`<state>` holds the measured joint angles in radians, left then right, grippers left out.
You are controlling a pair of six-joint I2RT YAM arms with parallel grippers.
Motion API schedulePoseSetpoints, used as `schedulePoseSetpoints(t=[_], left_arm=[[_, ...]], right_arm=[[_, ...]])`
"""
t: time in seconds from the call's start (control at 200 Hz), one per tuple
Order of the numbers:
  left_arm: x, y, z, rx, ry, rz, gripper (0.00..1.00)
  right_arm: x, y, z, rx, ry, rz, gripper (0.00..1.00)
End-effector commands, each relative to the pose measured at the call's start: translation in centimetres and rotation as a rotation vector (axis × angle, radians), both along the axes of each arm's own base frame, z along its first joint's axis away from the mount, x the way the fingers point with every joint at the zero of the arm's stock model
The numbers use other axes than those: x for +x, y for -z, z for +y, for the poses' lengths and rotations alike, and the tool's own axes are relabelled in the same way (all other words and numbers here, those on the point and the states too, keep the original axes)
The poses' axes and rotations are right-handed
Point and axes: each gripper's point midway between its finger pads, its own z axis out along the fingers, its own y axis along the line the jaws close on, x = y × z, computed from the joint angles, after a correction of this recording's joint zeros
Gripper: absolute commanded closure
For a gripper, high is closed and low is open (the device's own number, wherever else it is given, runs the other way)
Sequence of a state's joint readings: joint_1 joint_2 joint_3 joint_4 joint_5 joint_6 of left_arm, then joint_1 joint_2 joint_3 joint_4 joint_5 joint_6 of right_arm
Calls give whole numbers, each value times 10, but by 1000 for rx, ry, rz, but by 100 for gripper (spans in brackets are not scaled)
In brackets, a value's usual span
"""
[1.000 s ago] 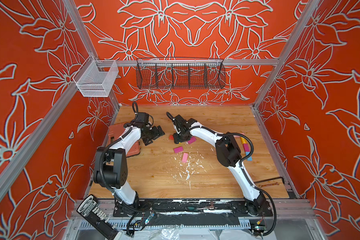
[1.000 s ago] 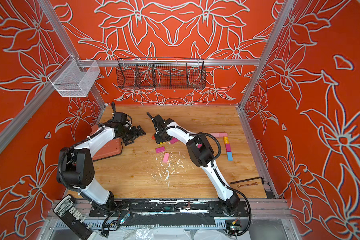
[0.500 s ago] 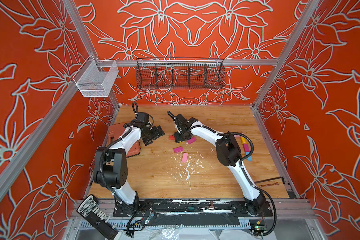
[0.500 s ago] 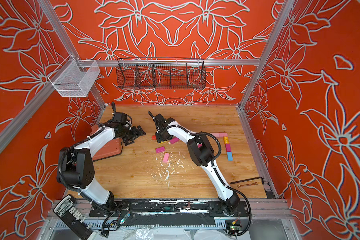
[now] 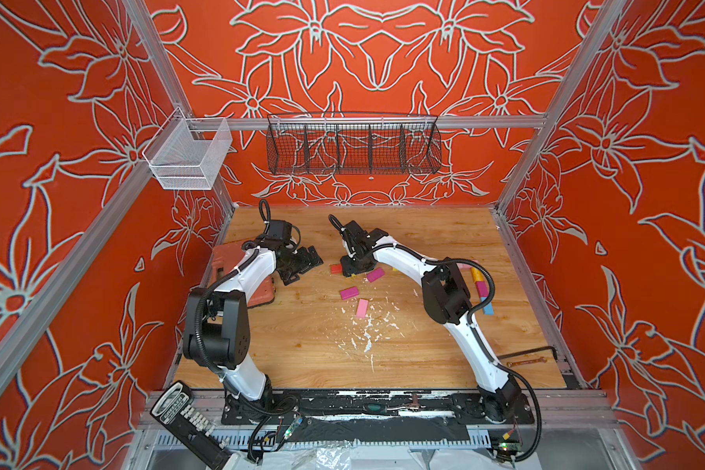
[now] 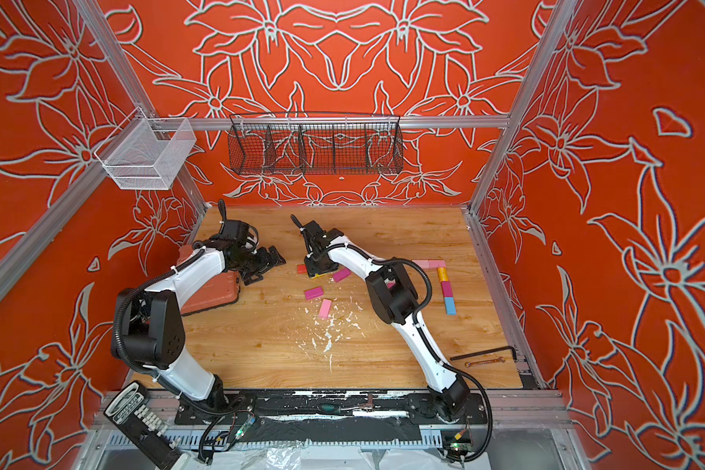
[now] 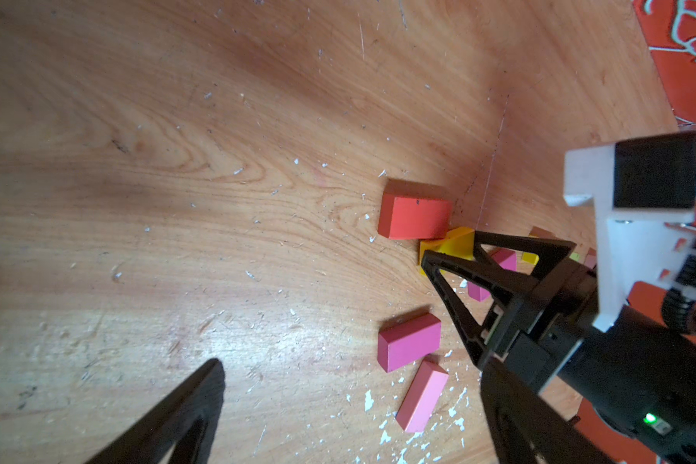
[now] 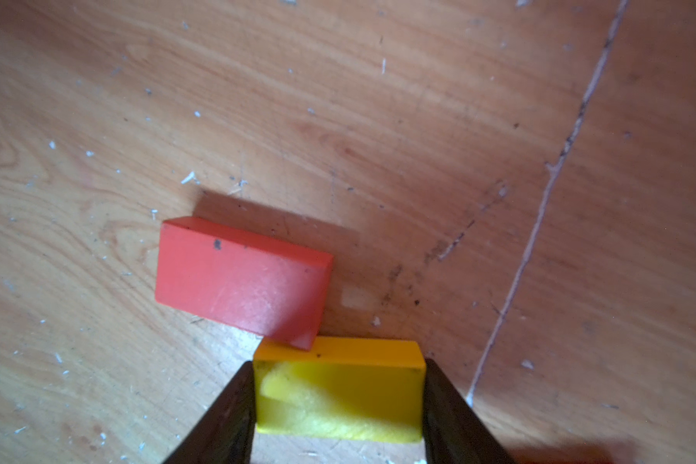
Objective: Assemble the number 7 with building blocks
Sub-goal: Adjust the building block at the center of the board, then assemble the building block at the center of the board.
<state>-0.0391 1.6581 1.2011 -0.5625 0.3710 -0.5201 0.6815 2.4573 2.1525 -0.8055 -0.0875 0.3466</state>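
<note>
My right gripper (image 8: 338, 401) is shut on a yellow block (image 8: 338, 389), with a finger on each short end, low over the wooden table (image 5: 403, 358). A red block (image 8: 242, 277) lies right beside it, also seen in both top views (image 5: 335, 268) (image 6: 301, 268). Nearby lie two magenta blocks (image 5: 375, 274) (image 5: 349, 292) and a light pink block (image 5: 362, 308). At the right, the number 7 (image 6: 444, 285) stands as a pink bar with an orange, magenta and blue stem. My left gripper (image 7: 352, 363) is open, holds nothing and hovers left of the loose blocks (image 5: 302, 266).
A red-brown tool case (image 6: 212, 293) lies under the left arm at the table's left edge. A black hex key and a small wrench (image 6: 485, 361) lie at the front right. White flecks (image 5: 367, 337) dot the table's middle. Two wire baskets (image 5: 355, 142) hang on the walls.
The right arm's wrist has shifted very slightly with the yellow block. The other blocks and the left arm have stayed put.
</note>
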Motion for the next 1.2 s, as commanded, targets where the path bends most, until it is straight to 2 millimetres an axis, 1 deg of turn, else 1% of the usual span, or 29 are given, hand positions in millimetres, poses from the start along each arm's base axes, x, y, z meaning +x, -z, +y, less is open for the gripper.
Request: schedulePoseSetpoints(t=[0.0, 0.11, 0.225, 0.34, 0.5, 0.581, 0.641, 0.716, 0.811, 1.196], left_arm=[[-2, 6, -1, -15, 11, 25, 4], [1, 12, -3, -27, 17, 36, 4], [5, 19, -6, -38, 23, 55, 4], [9, 24, -7, -45, 24, 66, 4], [12, 29, -8, -49, 26, 80, 5], [13, 32, -9, -54, 30, 84, 5], [15, 35, -10, -56, 30, 90, 5], [17, 38, -11, -60, 32, 99, 5], [21, 42, -13, -70, 39, 106, 5], [36, 50, -23, -71, 60, 118, 6]], right_arm=[[2, 6, -26, -43, 48, 31, 59], [9, 6, -30, -29, 53, 34, 58], [17, 13, -34, -22, 70, 52, 58], [24, 16, -32, 8, 76, 61, 58], [28, 19, -27, 21, 71, 64, 57], [29, 19, -25, 32, 68, 67, 54], [29, 18, -23, 42, 63, 70, 50], [28, 16, -20, 55, 53, 74, 45], [27, 12, -20, 64, 42, 74, 40], [28, -13, -27, 135, 3, 71, 31]])
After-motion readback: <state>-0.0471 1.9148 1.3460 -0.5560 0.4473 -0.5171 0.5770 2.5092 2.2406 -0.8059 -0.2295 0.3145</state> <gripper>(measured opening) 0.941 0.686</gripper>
